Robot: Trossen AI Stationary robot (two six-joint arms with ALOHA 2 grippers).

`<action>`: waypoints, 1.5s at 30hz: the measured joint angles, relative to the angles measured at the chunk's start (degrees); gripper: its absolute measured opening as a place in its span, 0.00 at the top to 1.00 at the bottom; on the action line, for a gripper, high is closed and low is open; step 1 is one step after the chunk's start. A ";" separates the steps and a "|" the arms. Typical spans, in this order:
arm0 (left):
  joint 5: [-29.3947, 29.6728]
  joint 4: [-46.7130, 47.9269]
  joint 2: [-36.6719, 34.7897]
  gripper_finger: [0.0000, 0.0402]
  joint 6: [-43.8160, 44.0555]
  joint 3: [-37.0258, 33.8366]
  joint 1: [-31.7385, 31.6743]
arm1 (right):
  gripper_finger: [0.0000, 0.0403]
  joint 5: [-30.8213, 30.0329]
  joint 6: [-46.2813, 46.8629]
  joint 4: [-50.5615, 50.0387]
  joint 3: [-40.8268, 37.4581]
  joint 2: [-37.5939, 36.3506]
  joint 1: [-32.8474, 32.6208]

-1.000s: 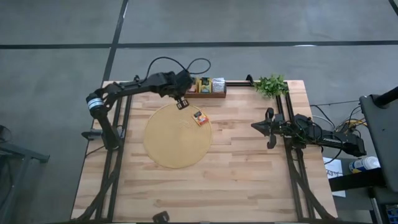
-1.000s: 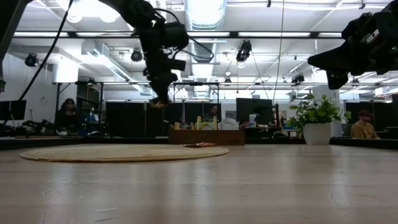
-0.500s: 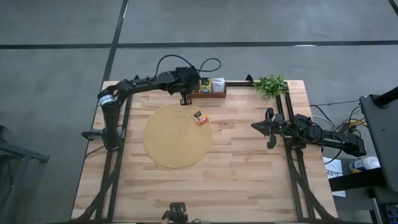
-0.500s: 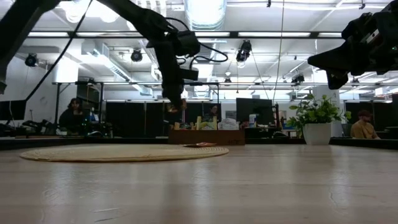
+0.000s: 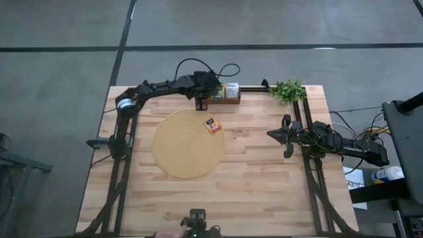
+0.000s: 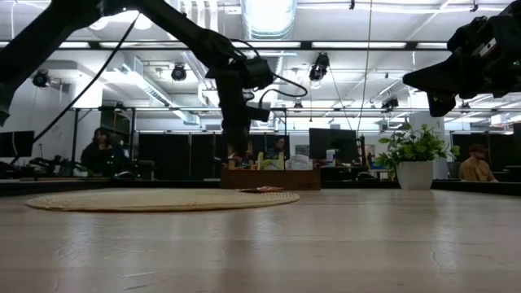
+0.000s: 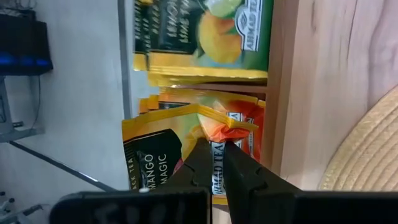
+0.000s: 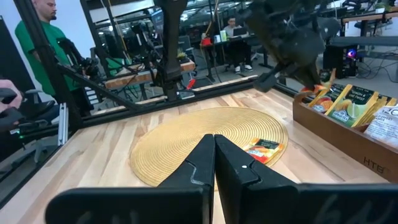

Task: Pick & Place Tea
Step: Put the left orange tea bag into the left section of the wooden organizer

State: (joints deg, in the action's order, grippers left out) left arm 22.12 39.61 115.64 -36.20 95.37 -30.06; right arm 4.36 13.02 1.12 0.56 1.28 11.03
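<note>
1 orange tea sachet (image 5: 212,124) flat on mat | others (image 5: 223,90) upright in tray

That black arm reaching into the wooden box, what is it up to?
The left end effector is down at the wooden tray, at the compartment of orange tea sachets; next door are green-yellow ones. One orange sachet lies on the round mat. The right end effector waits at the table's right side, fingers together.

Long bright lights (image 6: 262,16) hang from the ceiling. People sit at desks (image 6: 98,151) far back. The floor (image 5: 59,59) is gray.
</note>
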 joint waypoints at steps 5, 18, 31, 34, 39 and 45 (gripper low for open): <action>0.01 -1.37 0.70 0.97 -0.22 0.00 -0.26 | 0.98 0.01 0.00 -0.02 -0.02 0.00 -0.01; -1.71 -4.18 1.29 0.93 -0.76 0.00 -2.32 | 0.98 0.02 0.00 0.00 -0.02 0.00 -0.02; -1.83 -5.13 1.29 0.87 -0.16 0.00 -2.47 | 0.98 0.00 0.00 -0.02 -0.02 0.00 -0.02; -3.15 -4.59 1.29 0.83 1.36 0.00 -2.55 | 0.98 0.01 0.00 -0.01 -0.01 0.00 0.00; -4.57 -3.51 1.29 0.67 2.04 -0.02 -2.58 | 0.98 0.01 0.00 0.00 0.00 0.00 0.00; 1.33 -3.63 1.29 0.48 0.92 -0.02 -2.73 | 0.98 0.01 0.00 0.00 0.00 0.00 -0.01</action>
State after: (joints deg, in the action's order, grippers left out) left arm 23.45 35.98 116.92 -35.27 95.35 -32.80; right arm 4.37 13.02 1.13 0.56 1.28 11.02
